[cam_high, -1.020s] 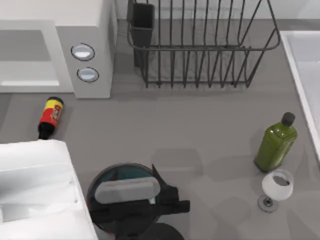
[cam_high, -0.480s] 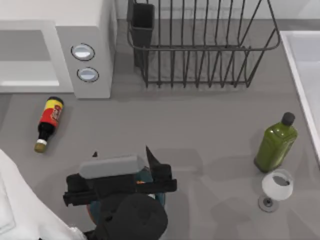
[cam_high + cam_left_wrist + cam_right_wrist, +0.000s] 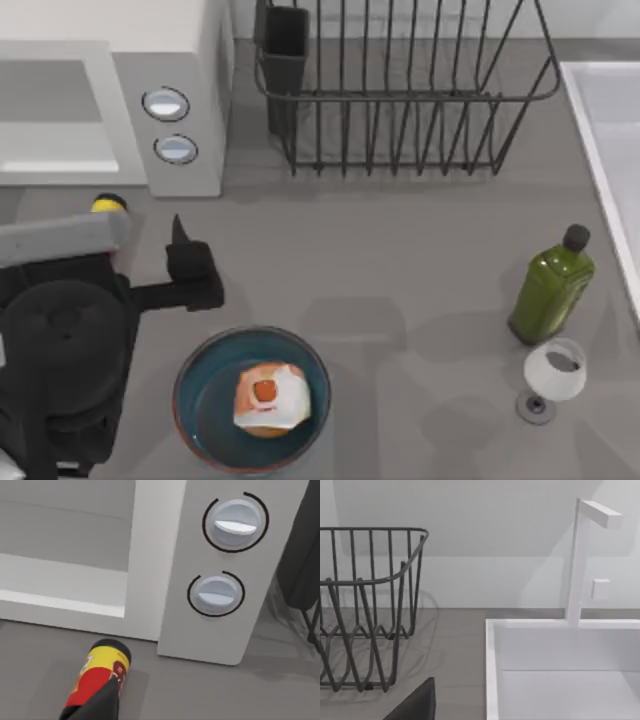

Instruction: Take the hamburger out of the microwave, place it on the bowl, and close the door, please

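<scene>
Top view: hamburger [image 3: 268,397] sits in bowl [image 3: 252,398]; left gripper [image 3: 185,262] beside it, fingers' state unclear; microwave [image 3: 110,90] cut off at left.
Left wrist view: sauce bottle [image 3: 97,678] half hidden.
Right wrist view: dish rack [image 3: 367,605], sink [image 3: 560,665].

L gripper [image 3: 185,262]: sauce bottle [image 3: 95,680] lies just ahead under its tip, btwn it & microwave [image 3: 185,120] front. Bowl [image 3: 200,400] w/ hamburger [image 3: 268,398] close behind. Bare tabletop [image 3: 400,260] to its right; dish rack [image 3: 400,100] beyond.
</scene>
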`<state>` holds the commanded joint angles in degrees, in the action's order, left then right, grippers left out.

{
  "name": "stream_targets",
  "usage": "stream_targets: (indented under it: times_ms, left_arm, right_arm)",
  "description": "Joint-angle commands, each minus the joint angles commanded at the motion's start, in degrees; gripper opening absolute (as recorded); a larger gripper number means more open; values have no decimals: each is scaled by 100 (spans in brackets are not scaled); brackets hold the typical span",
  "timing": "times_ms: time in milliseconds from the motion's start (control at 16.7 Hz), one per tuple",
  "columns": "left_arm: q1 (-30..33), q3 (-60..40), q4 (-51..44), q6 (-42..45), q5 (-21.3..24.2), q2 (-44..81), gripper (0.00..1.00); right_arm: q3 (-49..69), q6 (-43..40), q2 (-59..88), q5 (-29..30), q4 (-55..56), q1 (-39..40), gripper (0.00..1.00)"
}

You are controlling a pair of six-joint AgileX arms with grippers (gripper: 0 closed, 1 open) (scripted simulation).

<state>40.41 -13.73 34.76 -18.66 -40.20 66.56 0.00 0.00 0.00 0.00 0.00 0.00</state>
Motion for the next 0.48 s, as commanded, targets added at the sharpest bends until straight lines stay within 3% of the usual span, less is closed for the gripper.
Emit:
stream_targets:
  times_ms: [480]
  left_arm:
    - [-2693, 914, -2313, 1242, 2680, -4828, 100]
  right_arm:
    - [0, 0, 0, 0, 0, 0, 100]
